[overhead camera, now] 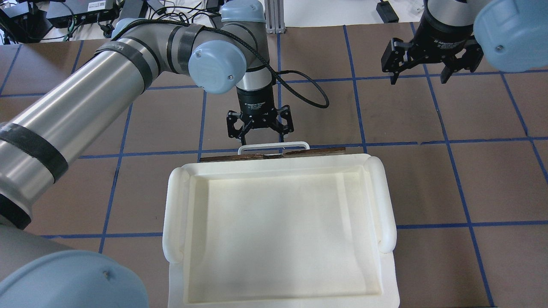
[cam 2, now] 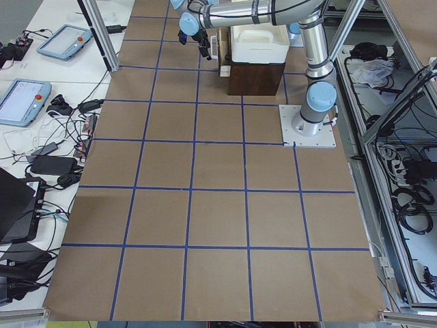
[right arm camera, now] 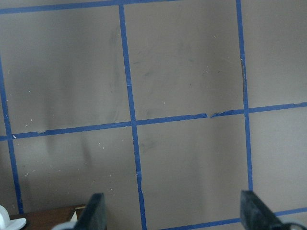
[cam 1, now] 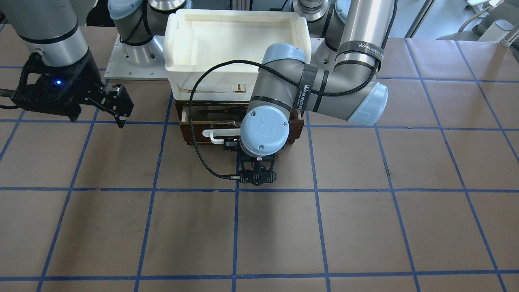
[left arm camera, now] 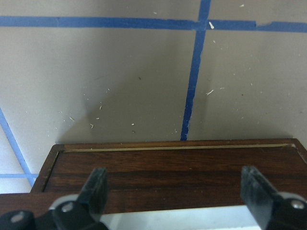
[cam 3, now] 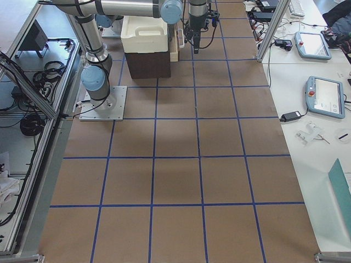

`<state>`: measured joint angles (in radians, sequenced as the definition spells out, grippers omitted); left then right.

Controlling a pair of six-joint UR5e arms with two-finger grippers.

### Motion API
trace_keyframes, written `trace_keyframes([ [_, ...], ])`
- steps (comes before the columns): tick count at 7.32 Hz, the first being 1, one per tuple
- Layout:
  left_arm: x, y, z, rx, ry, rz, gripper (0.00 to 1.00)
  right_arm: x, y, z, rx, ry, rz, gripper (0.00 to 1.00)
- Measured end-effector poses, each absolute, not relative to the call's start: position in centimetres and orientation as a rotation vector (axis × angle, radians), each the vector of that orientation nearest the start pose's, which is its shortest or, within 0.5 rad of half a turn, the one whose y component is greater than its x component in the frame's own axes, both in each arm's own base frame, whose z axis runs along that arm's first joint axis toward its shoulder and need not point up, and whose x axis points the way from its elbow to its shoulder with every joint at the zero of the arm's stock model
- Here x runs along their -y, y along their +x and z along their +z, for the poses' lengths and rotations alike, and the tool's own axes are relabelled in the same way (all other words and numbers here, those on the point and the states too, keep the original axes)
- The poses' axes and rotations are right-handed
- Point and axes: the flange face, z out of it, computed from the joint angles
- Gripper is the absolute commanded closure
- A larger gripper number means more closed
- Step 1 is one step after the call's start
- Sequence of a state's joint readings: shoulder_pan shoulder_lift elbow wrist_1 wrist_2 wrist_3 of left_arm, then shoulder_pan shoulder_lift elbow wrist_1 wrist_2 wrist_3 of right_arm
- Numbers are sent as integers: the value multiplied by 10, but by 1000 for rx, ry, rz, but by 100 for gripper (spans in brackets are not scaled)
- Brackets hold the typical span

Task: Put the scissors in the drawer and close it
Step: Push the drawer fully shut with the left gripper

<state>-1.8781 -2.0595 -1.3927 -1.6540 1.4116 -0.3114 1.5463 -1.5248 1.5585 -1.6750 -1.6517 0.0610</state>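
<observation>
Overhead: left gripper is hanging with jaws spread and nothing between them, just on the far side of the drawer front. Its fingertips are sitting near the white bar handle. The front's long axis is running across the table, square to the push line. The drawer is lying between this gripper and the robot base, tucked under the white tray. Right gripper is also spread and empty, well apart to the side, so the left arm is the nearer one.

Front-facing: a gap is showing behind the dark front, so the drawer is sticking out partway. A dark shape in that gap is reading as the scissors, lying roughly along the front. The handles are too hidden to confirm. The left wrist is covering its own jaws here.

Side views: the drawer is standing proud of the dark box. Both are too small for jaw state.

Left wrist: fingers are straddling the dark front, wide apart.

Right wrist: it's looking down at the table with fingers apart, and only a drawer corner is showing at the frame edge.

Judgement: the scissors step is looking done. What's left is a straight push on the front toward the base, and pushing off-centre is risking a skewed drawer.
</observation>
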Motion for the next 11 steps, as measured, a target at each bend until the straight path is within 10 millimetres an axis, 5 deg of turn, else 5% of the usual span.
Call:
trace_keyframes([
  [11,522,-340,289,-3071,-15,703,0,517,108,479,-3250,145,-88,0],
])
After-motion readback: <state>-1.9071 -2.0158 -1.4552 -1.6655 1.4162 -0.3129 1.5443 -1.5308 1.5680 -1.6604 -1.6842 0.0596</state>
